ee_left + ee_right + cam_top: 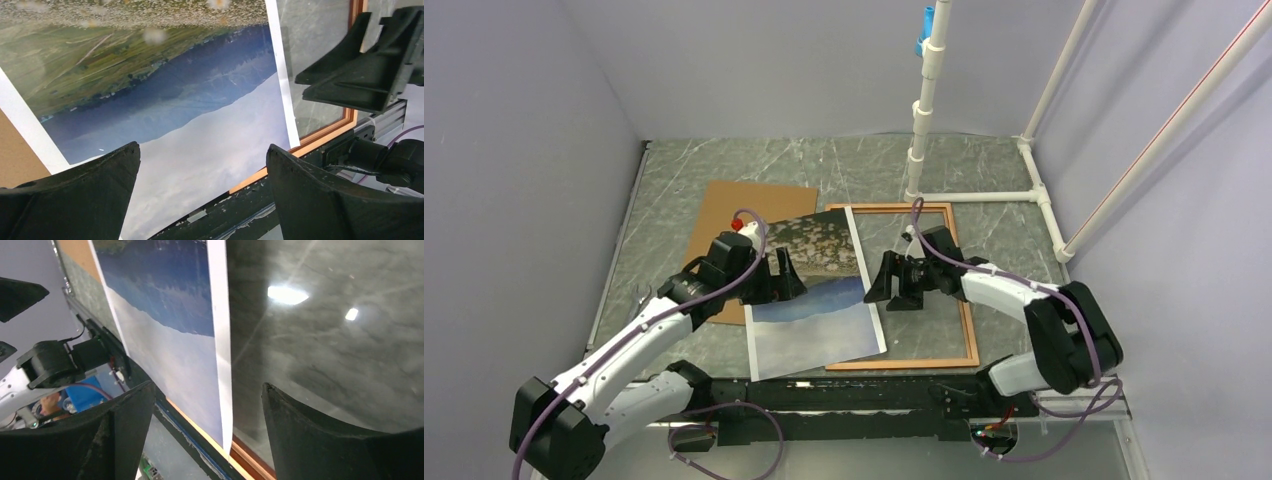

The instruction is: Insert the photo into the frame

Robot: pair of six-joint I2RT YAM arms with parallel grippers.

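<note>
The photo point(819, 310) lies skewed on the table, print side up. Its right part rests over the left side of the frame point(970, 320), and its upper left corner lies on a brown board. My left gripper point(789, 280) hovers open over the photo's left half; the left wrist view shows its gripper point(202, 146) with the print point(175, 100) below. My right gripper point(879, 285) stands open above the photo's white right edge and the clear pane. In the right wrist view, that gripper point(207, 385) holds nothing, with the photo point(170, 315) and the frame's rim point(255, 460) below.
A plain brown backing board point(724, 215) lies at the back left, partly under the photo. A white pipe stand point(924, 110) rises behind the frame, with pipes along the right wall. A black rail point(854, 390) runs along the near table edge.
</note>
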